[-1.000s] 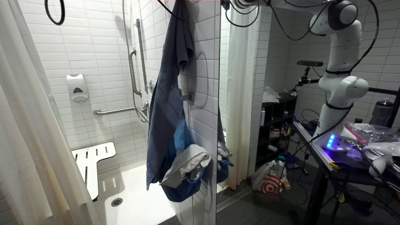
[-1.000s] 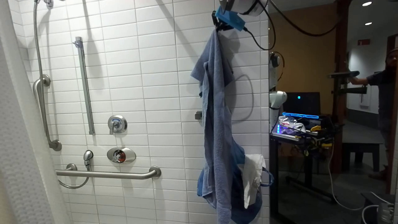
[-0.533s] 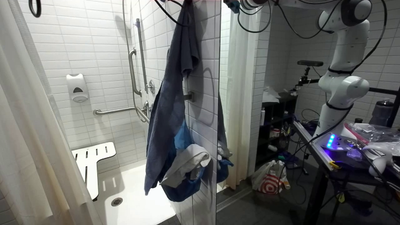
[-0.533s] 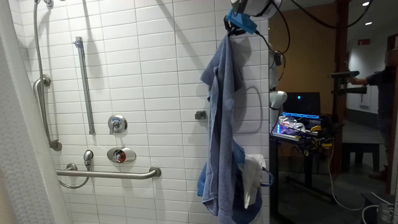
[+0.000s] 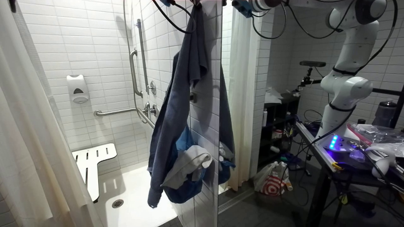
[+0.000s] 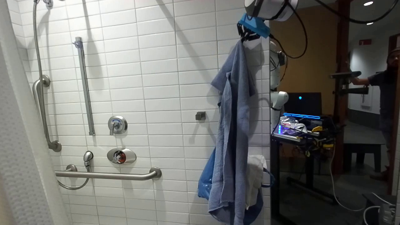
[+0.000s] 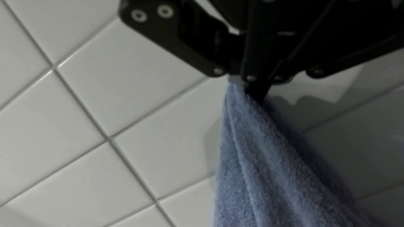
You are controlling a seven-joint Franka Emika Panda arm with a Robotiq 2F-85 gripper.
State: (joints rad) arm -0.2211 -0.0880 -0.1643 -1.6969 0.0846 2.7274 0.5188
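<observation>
Wrist view: the black gripper is clamped on the gathered top of a blue-grey towel, squeezing the cloth to a narrow peak. From there the fuzzy, looped terry spreads into long, soft folds. In both exterior views the towel hangs lengthwise from the gripper, pinched end up and free end down, its long axis near upright with a slight lean; a shorter, pointed flap juts out from its upper part. It hangs in front of a glossy wall of oblong white tiles.

Behind the towel's lower half is a blue container, rounded at the bottom and partly covered; whether bag or basket, I cannot tell. A crumpled white cloth sits in its mouth and droops over the rim. A small, blocky metal fitting projects from the tiles, apart from the towel in an exterior view.

Farther along the wall runs a smooth, tubular steel grab bar. Deeper in the shower are a flat, slotted white seat and a rounded white dispenser. On the dark floor a thin, wrinkled plastic bag bears red and white rings, a pale tube-shaped thing at its side. A black shelf holds small items in its compartments.
</observation>
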